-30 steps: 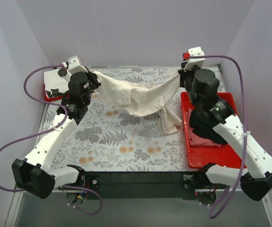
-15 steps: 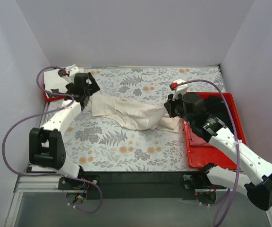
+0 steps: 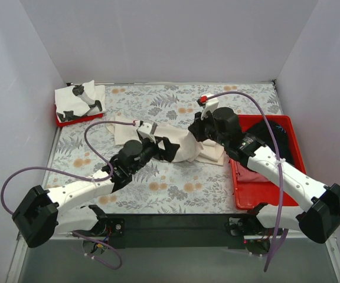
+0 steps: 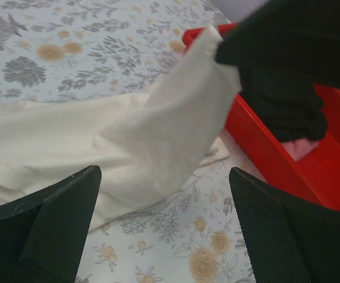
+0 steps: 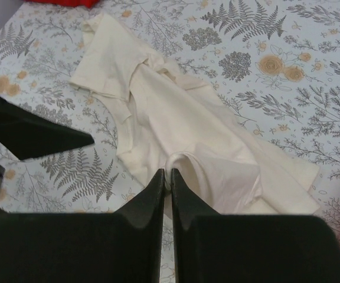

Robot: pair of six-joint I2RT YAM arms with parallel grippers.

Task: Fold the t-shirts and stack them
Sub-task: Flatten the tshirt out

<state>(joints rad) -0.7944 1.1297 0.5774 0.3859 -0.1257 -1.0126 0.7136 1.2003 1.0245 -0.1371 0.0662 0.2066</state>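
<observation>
A cream-white t-shirt (image 3: pixel 140 132) lies crumpled across the middle of the flowered table. My right gripper (image 3: pixel 195 134) is shut on a fold of it near its right end and holds that part a little raised; the pinch on the t-shirt (image 5: pixel 176 112) shows between its shut jaws (image 5: pixel 170 173). My left gripper (image 3: pixel 169 150) hovers open at the shirt's near edge with nothing between its fingers (image 4: pixel 52 218). In the left wrist view the raised flap of the t-shirt (image 4: pixel 176 112) hangs from the black right gripper (image 4: pixel 241 50).
A red tray (image 3: pixel 247 191) stands at the right with a black t-shirt (image 3: pixel 279 132) and a pinkish one (image 4: pixel 303 147) in it. At the back left another red tray (image 3: pixel 59 121) bears a white t-shirt with black marks (image 3: pixel 78 100). Purple cables loop round both arms.
The left gripper let go of the shirt's left end and swung from the back left to its near edge. The right gripper carried its end leftwards and down; the shirt now lies on the table.
</observation>
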